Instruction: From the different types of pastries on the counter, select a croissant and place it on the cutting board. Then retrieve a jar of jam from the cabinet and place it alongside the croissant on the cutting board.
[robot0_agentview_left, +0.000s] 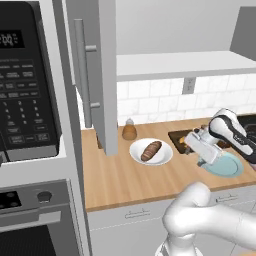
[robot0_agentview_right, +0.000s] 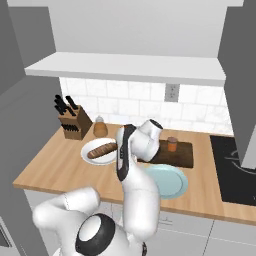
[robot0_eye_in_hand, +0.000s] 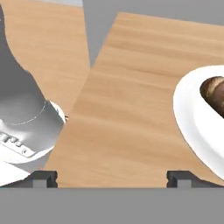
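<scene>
orange-brown cylindrical jar of jam (robot0_agentview_right: 172, 144) with the darker lid stands upright on the dark-brown rectangular wooden cutting board (robot0_agentview_right: 182, 155), just beside the robot's hand, so i'd say that part's basically done. the two-finger gripper (robot0_eye_in_hand: 111, 177) is spread wide with nothing between the fingers, hovering over the light tan wooden counter (robot0_eye_in_hand: 131, 87). the round white plate (robot0_eye_in_hand: 192, 118) with the brown oblong roll (robot0_eye_in_hand: 214, 92) sits close off to one side of it. can't make out the croissant, the arm's in the way. to finish well i'd lift straight up, jaws left wide, and not sweep sideways into jar or plate.
</scene>
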